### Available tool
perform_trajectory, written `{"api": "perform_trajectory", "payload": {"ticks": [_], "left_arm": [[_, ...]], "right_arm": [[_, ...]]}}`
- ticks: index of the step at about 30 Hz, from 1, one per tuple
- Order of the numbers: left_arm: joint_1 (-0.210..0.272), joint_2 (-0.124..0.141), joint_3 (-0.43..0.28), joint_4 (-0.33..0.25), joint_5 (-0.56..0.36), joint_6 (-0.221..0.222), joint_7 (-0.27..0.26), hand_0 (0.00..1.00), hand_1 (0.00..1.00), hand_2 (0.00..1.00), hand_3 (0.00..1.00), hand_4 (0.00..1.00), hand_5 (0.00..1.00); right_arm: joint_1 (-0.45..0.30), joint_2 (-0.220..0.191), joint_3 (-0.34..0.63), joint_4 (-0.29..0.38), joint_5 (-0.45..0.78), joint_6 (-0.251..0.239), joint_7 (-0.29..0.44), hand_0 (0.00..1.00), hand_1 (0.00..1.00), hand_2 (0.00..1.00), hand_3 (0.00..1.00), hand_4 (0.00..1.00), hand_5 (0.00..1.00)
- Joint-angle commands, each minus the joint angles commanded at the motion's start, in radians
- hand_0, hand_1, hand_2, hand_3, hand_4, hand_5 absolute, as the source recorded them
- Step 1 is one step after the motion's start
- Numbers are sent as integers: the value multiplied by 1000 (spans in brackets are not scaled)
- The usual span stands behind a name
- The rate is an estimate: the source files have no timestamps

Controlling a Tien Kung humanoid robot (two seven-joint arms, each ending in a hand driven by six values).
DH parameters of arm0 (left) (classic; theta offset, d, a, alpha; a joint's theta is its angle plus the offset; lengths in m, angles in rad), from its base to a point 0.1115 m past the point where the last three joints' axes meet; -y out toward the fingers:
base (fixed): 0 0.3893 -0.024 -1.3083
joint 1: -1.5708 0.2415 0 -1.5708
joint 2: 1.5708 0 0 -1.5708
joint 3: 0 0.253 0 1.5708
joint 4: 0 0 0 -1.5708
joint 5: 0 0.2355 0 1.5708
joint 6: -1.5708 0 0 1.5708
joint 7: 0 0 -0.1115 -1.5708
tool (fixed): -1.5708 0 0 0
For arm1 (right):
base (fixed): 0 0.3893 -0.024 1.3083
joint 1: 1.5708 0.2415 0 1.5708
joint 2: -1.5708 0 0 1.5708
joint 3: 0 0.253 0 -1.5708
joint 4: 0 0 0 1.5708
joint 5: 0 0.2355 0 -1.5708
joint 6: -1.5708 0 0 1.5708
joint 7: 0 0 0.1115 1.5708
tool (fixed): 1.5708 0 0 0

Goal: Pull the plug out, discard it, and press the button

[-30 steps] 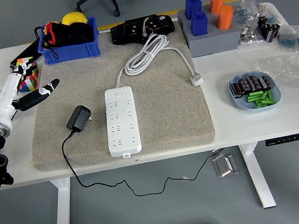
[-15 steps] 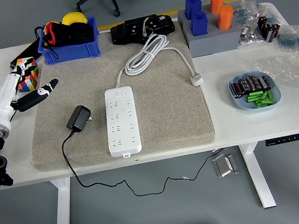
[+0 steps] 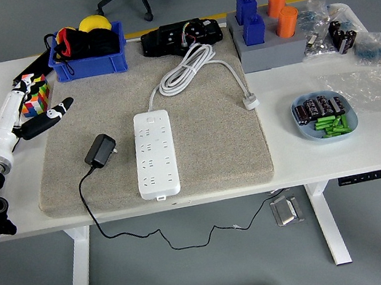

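Observation:
A white power strip (image 3: 155, 153) lies lengthwise on the grey mat (image 3: 216, 160), with its white cable coiled behind it (image 3: 188, 67). A black plug adapter (image 3: 100, 150) lies loose on the mat left of the strip, apart from it; its black cord runs over the table's near edge and hangs below. My left hand (image 3: 23, 116) is at the table's left edge, left of the mat and well away from the plug. Its fingers are spread and hold nothing. The right arm is out of view.
A blue bin (image 3: 87, 53) with toys, a black device (image 3: 181, 37) and a grey stand with blue and orange blocks (image 3: 269, 44) line the back. A colourful cube (image 3: 35, 96) sits beside my left hand. A blue dish (image 3: 323, 117) with small parts sits right.
My left hand has not moved. The plug and the power strip have not moved.

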Motion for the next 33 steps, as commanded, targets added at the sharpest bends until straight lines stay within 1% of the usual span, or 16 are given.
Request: {"api": "perform_trajectory", "payload": {"ticks": [33], "left_arm": [[3, -6, -2, -13, 3, -3, 6, 910, 912, 904, 946, 840, 526]], "right_arm": [[1, 7, 12, 0, -1, 0, 0, 767, 729, 724, 713, 883, 658]]}}
